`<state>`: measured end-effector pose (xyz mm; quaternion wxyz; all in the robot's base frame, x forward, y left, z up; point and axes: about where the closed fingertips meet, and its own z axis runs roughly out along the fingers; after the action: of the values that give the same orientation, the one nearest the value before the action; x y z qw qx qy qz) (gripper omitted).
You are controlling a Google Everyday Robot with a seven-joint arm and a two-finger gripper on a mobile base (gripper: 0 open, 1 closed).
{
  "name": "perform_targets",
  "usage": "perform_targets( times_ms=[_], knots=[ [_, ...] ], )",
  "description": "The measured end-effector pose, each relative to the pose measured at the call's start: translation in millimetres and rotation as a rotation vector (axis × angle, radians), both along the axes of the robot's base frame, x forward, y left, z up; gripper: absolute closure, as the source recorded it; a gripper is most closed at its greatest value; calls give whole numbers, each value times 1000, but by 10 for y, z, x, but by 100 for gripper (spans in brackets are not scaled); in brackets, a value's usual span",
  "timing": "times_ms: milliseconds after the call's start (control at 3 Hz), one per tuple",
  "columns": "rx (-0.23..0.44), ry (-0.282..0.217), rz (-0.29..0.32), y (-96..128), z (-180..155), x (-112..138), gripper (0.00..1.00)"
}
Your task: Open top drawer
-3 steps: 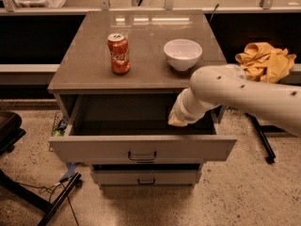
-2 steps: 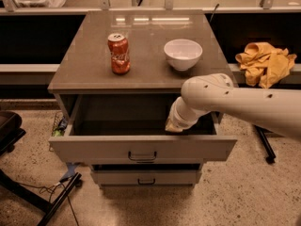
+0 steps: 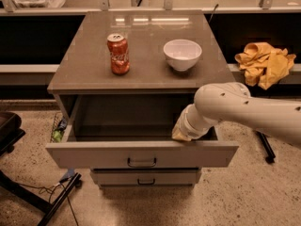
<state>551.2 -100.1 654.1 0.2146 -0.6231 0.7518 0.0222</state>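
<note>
The top drawer (image 3: 94, 155) of the grey-brown cabinet stands pulled out, its plain grey inside showing and its black bar handle (image 3: 141, 162) at the centre of the front. My white arm reaches in from the right. My gripper (image 3: 181, 133) sits at the drawer's right side, just behind the front panel's upper edge, pointing down into the drawer. Only its pale end shows past the wrist.
On the cabinet top (image 3: 141, 74) stand a red soda can (image 3: 118, 54) and a white bowl (image 3: 182, 54). A narrower drawer (image 3: 146, 178) sits below, closed. A yellow cloth (image 3: 264, 62) lies on a ledge at right. A black chair base (image 3: 28, 197) is at lower left.
My arm has shifted slightly toward the camera over the drawer's right side. The drawer stands open in all frames.
</note>
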Motion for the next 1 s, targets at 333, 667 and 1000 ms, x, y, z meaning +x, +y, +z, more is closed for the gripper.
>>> perform_targets(
  times_ms=[333,667,1000],
  knots=[
    [0,0,0,1,0,6,100],
    [17,61,-22,-165,-90,-489,100],
    [23,79,-29,-213,-99,-594,100]
  ],
)
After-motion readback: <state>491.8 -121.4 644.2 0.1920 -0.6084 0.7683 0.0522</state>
